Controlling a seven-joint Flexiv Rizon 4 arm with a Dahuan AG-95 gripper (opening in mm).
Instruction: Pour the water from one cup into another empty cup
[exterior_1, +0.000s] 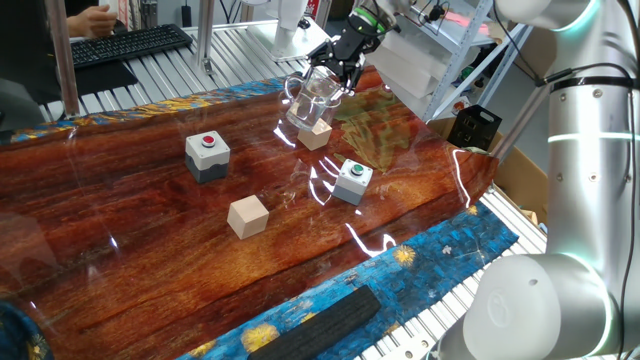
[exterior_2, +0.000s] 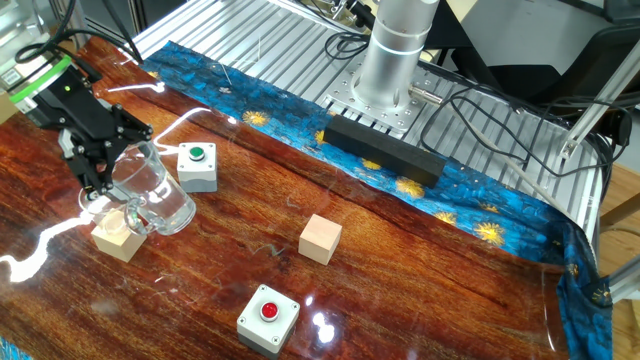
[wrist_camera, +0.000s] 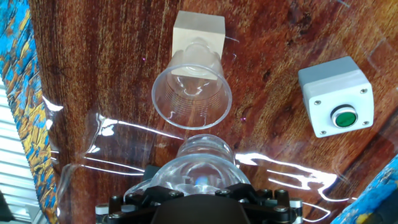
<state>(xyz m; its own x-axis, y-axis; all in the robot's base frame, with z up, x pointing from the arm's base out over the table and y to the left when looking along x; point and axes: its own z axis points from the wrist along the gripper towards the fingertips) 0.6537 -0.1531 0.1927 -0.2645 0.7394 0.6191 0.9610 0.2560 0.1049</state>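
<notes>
Gripped in my tool (wrist_camera: 198, 196), mostly cut off, the clear handled glass mug (wrist_camera: 204, 158) tilts above the small clear handleless cup (wrist_camera: 191, 89); water indiscernible.

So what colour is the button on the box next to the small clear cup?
Green button, on a light grey box; clearest in the hand view.

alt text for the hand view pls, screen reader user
Looking down along the gripper, which holds the glass mug tipped toward the smaller clear cup standing on a wooden cube. The cube sits on the wooden tabletop, and a grey box with a green button lies to the right.
</notes>
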